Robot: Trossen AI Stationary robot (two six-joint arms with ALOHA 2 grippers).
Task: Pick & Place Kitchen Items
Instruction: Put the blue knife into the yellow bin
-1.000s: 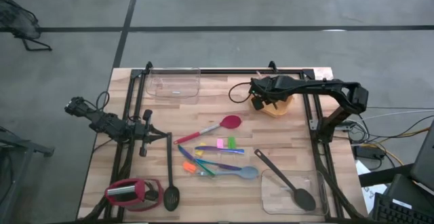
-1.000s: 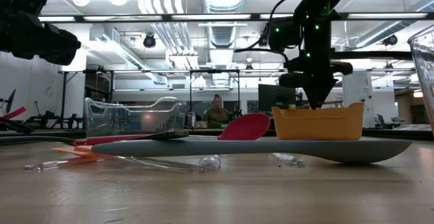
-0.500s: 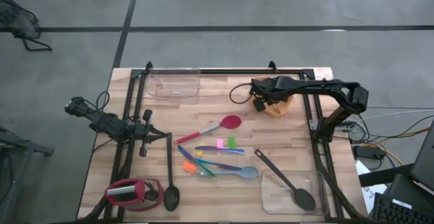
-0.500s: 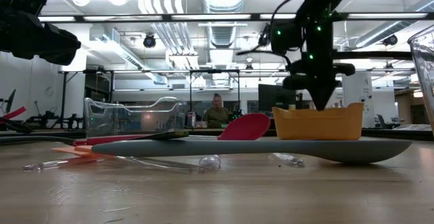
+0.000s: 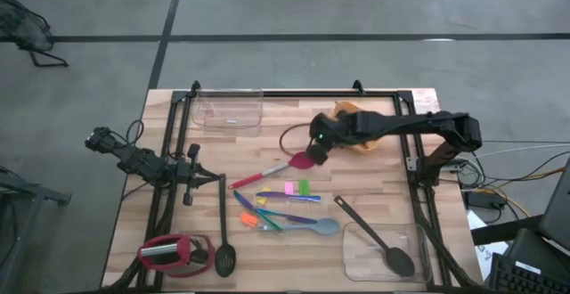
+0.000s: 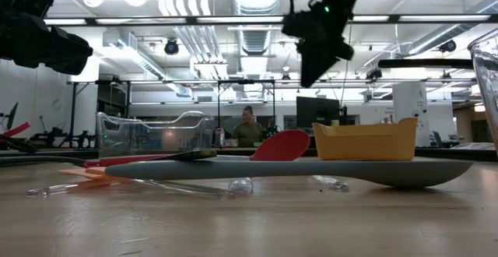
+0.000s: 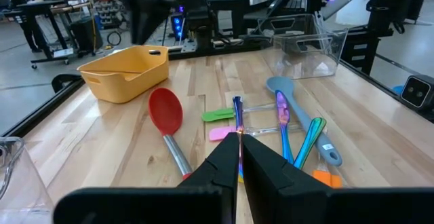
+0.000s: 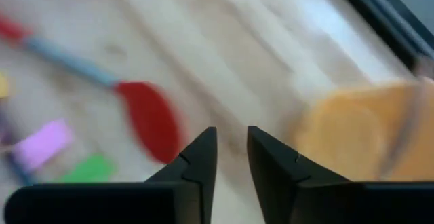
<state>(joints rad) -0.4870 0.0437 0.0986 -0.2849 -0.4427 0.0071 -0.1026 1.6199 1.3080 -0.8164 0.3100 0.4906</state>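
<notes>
My right gripper (image 5: 313, 151) hangs open and empty above the head of the red-headed spatula (image 5: 274, 168), well clear of the table in the low view (image 6: 305, 76); its wrist view (image 8: 231, 142) shows the red head (image 8: 150, 119) below. Pink (image 5: 290, 188) and green (image 5: 304, 187) pieces, thin coloured sticks (image 5: 287, 197) and the grey-blue spoon (image 5: 307, 227) lie flat mid-table. One black spoon (image 5: 223, 227) lies at the left, and another (image 5: 374, 238) lies with its bowl in a clear tub. My left gripper (image 7: 240, 149) waits shut at the table's left (image 5: 191, 180).
An orange tub (image 5: 363, 142) stands behind my right arm, at the far right. A clear tub (image 5: 228, 111) stands at the far left, another (image 5: 383, 251) at the near right. A squat red-and-black object (image 5: 174, 252) sits at the near left corner. A person (image 6: 248, 127) sits far behind the table.
My right gripper has left its place over the orange tub and swung toward the table's left and near edge, ending above the red spatula's head. It shows higher in the low view. Nothing on the table has moved.
</notes>
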